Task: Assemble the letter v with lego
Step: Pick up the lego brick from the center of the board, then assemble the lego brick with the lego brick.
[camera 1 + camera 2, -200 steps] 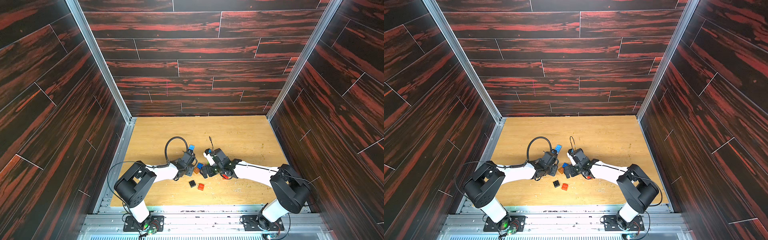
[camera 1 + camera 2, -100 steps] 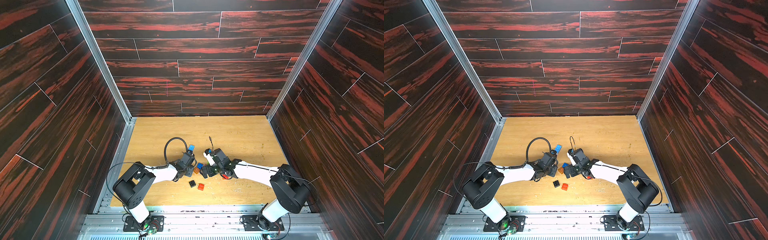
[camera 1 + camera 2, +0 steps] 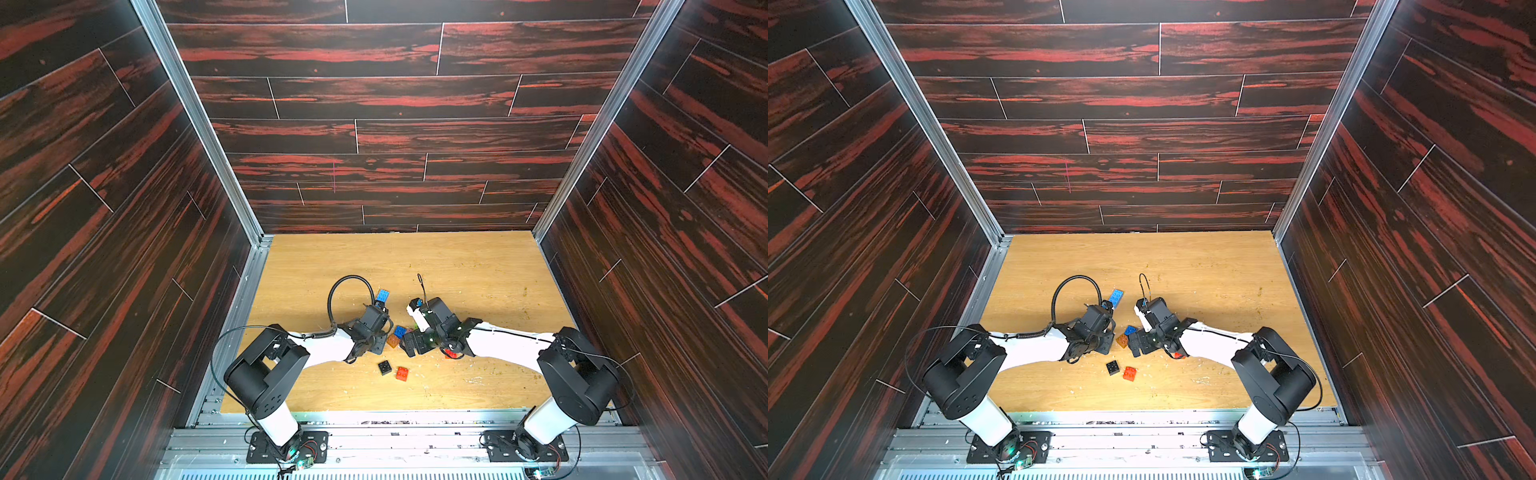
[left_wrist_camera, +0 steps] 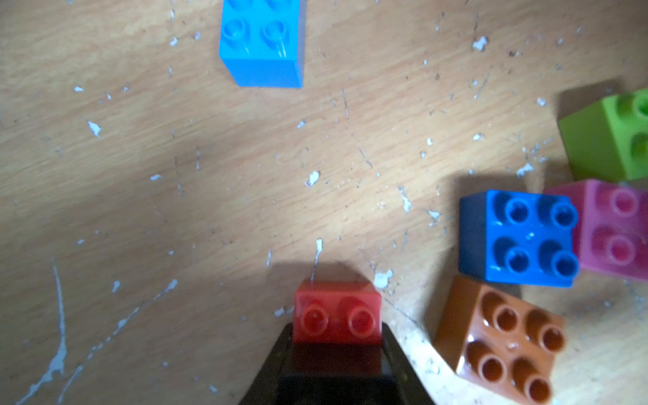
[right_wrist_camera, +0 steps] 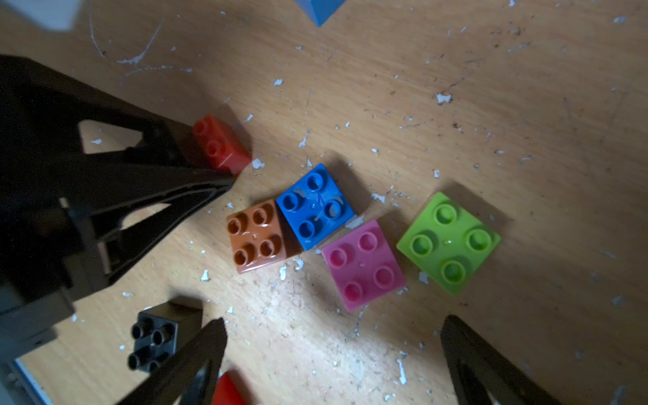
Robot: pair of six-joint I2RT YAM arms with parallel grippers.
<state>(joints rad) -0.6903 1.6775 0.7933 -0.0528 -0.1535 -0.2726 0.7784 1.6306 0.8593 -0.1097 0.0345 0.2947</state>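
Note:
My left gripper (image 4: 337, 338) is shut on a small red lego brick (image 4: 337, 312), held low at the table; the right wrist view shows that brick (image 5: 219, 145) poking out of the left fingers. Close beside it lie orange (image 5: 257, 236), blue (image 5: 315, 205), pink (image 5: 363, 264) and green (image 5: 449, 242) square bricks, studs up. My right gripper (image 5: 335, 326) hangs open just short of the pink brick, nothing between its fingers. A black brick (image 5: 157, 336) sits beside one right finger. A long light-blue brick (image 4: 263, 42) lies farther off.
In both top views the black brick (image 3: 385, 367) and a red one (image 3: 402, 373) lie in front of the two grippers, and the light-blue brick (image 3: 1116, 297) lies behind the left wrist. A red piece (image 3: 451, 354) shows under the right arm. White flecks cover the wooden table (image 3: 478, 282).

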